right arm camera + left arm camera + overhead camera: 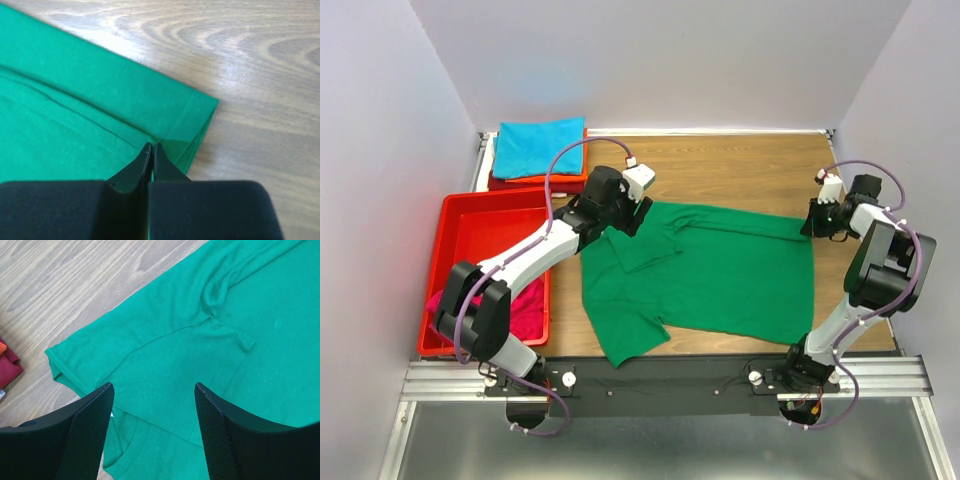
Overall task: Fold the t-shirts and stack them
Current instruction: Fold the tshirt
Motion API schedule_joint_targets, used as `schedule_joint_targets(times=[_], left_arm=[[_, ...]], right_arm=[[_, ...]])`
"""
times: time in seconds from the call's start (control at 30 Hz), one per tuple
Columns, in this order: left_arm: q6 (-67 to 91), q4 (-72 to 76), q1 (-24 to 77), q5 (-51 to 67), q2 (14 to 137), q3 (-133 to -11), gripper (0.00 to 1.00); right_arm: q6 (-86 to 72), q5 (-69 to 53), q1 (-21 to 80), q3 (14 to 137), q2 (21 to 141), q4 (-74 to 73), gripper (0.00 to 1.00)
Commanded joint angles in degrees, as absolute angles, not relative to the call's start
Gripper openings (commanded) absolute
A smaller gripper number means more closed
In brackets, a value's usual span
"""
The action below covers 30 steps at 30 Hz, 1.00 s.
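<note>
A green t-shirt (720, 270) is lying spread across the middle of the wooden counter (740, 165), its collar pointing toward the left arm and its hem toward the right. One sleeve is lying folded in over the chest, the other trailing toward the near edge. The left gripper (632, 218) is hovering well above the far sleeve and shoulder seam with its jaws spread wide, and the wrist view is showing nothing between them but the cloth below. The right gripper (151, 146) is sitting at the far right corner of the hem, its jaws pressed together and pinching the doubled edge of the green cloth there. At the far left corner of the counter a teal t-shirt (538, 145) is topping a folded pile, with a dark red t-shirt (10, 367) showing beneath. A crumpled magenta t-shirt (525, 312) is resting in the near corner of the red tray (470, 215) beside the left arm.
</note>
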State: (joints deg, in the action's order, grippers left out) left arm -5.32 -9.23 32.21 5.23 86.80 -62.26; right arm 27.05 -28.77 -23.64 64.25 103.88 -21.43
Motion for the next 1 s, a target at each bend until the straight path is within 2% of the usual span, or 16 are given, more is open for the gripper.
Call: schedule_joint_targets(times=[0.0, 0.33, 0.97], left_arm=[[-5.0, -9.6, 31.8, 7.1, 87.6, -64.0, 0.73], [-5.1, -9.8, 31.8, 9.8, 88.8, -64.2, 0.73], [-5.3, -12.0, 32.5, 13.2, 93.7, -65.3, 0.73]], right_arm=[[29.5, -30.4, -23.7, 62.1, 99.1, -21.3, 0.06], [33.7, -31.2, -23.8, 57.8, 94.7, -22.1, 0.03], [40.9, -30.6, -26.7, 57.4, 94.6, -27.3, 0.01]])
